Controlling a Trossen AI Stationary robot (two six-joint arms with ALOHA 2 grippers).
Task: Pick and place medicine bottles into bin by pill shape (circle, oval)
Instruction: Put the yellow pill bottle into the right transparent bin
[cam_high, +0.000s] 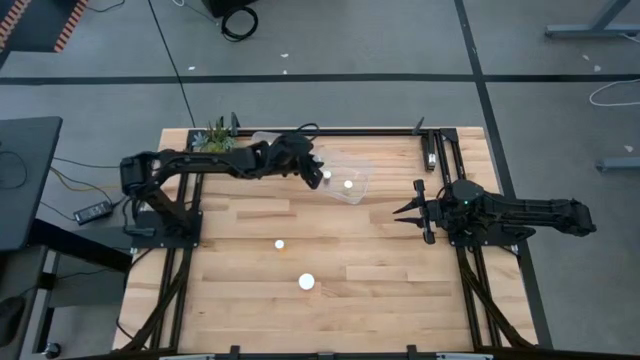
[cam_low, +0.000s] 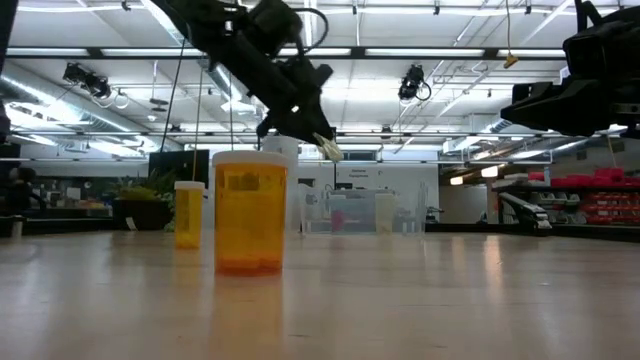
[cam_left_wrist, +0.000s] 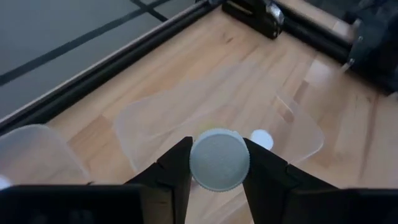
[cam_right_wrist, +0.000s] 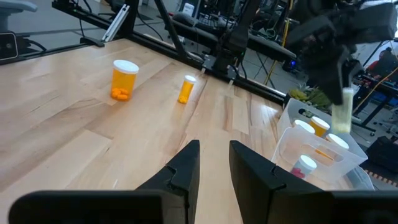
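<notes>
My left gripper is shut on a medicine bottle with a white cap, above a clear bin at the table's far side. It also shows in the right wrist view. One white-capped bottle stands in that bin. A bigger orange bottle and a smaller one stand upright on the table's middle. My right gripper is open and empty at the table's right. My left gripper pinches the bottle's round white cap by its rim between its two fingers, one on each side. The fingers slant down and to the right. The bottle hangs tilted in line with them, clear of the bin.
A second clear bin lies nearer the far left, and the bins hold several capped bottles. A small green plant stands at the far left corner. Black frame rails run along the table's edges. Bare wood lies in front.
</notes>
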